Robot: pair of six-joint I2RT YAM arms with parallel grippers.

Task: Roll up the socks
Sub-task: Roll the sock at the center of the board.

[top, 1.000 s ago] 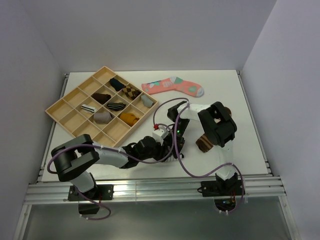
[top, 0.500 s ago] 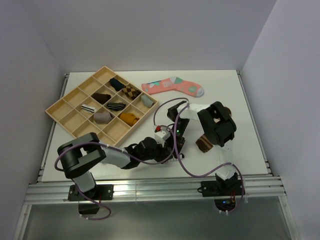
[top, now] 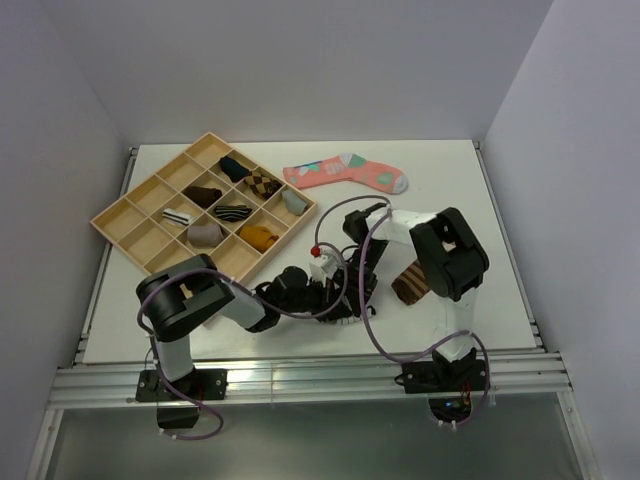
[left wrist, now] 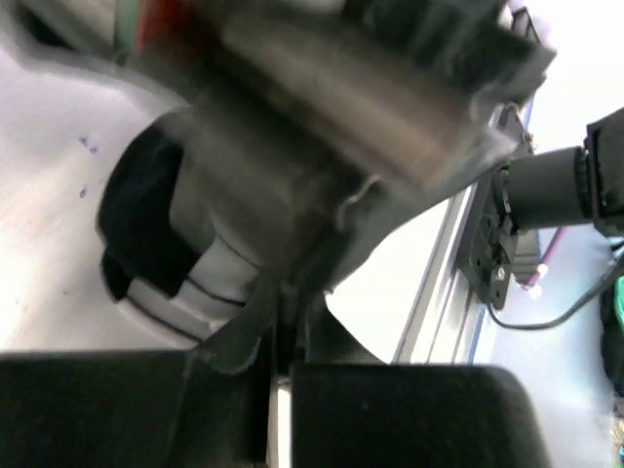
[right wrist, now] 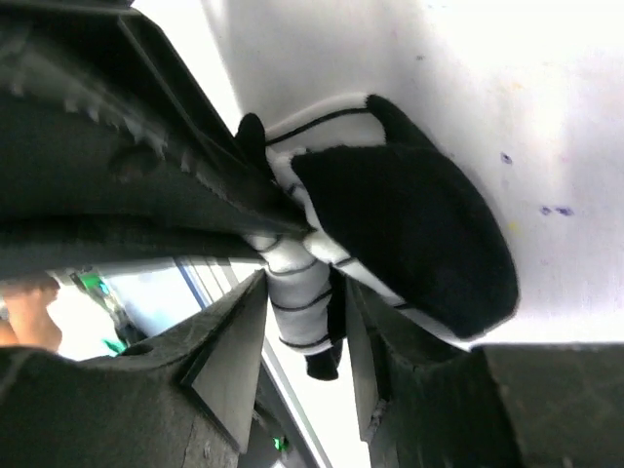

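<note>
The white sock with thin black stripes lies partly rolled on the table, its black toe or heel patch facing the right wrist camera. My right gripper is partly open around its rolled part, one finger on each side. My left gripper is shut on a white striped part of the same sock. In the top view both grippers meet at the table's front middle, left and right, and hide that sock. The brown sock with tan bands lies just right of them.
A wooden compartment tray holding several rolled socks stands at the back left. A coral-pink sock lies flat at the back middle. Purple cables loop over the arms. The metal rail runs along the front edge.
The left arm's elbow has swung right and nearer the grippers. The right arm's upper link has shifted slightly right. Both grippers stay together over the white sock.
</note>
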